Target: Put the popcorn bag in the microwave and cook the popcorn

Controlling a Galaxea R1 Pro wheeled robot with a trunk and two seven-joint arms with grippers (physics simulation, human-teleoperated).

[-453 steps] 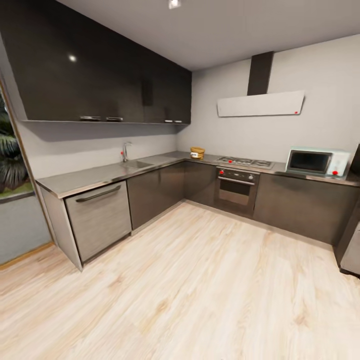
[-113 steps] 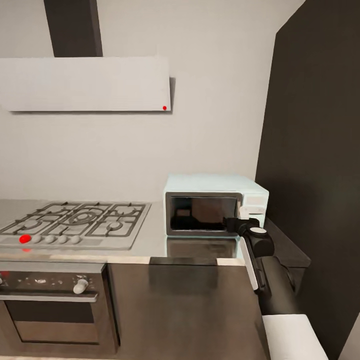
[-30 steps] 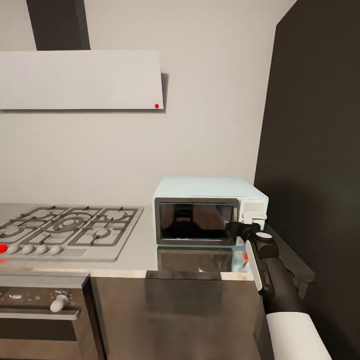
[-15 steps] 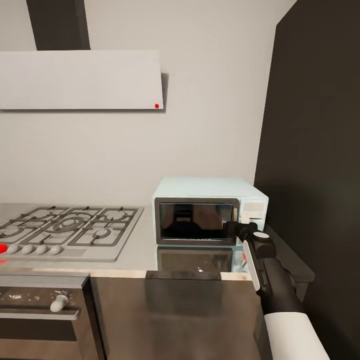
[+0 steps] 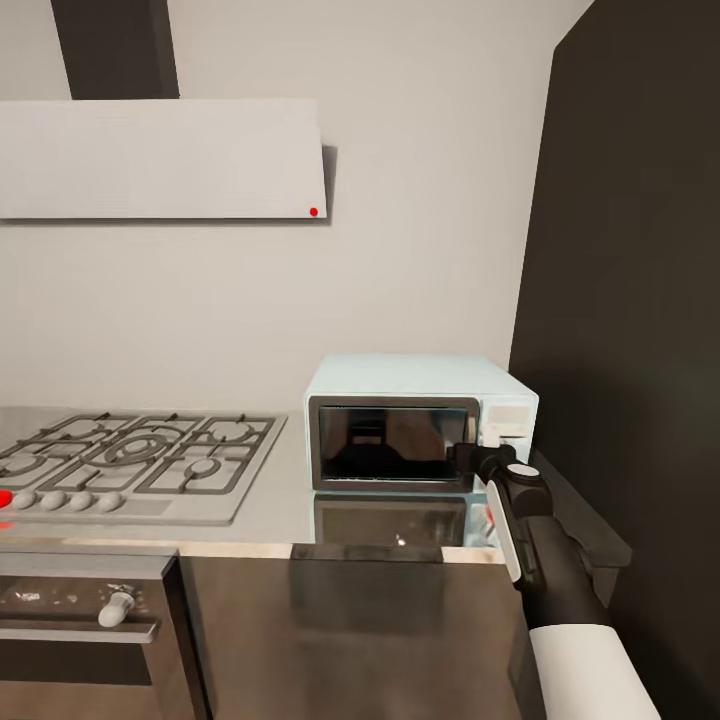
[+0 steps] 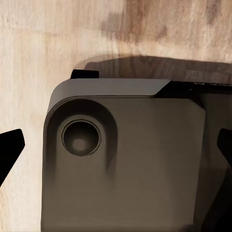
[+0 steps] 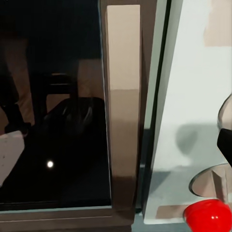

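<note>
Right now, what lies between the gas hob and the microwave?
In the head view, just a bare strip of countertop separates the gas hob from the microwave.

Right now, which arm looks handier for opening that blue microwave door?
The right. Its gripper sits at the right edge of the microwave door, by the control panel. The left wrist camera faces the wood floor, so that arm seems lowered.

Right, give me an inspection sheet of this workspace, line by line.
Surface: steel countertop, glossy, mirrors the microwave.
Job's things: microwave against the wall, door looks shut; popcorn bag nothing seen.
Clutter: nothing seen.
Grippers: right gripper at the door's right edge by the control panel, open or shut unclear; left gripper's dark fingertips apart over the wood floor.
Cables: nothing seen.
Surroundings: gas hob, oven below, hood, dark tall cabinet.
</note>
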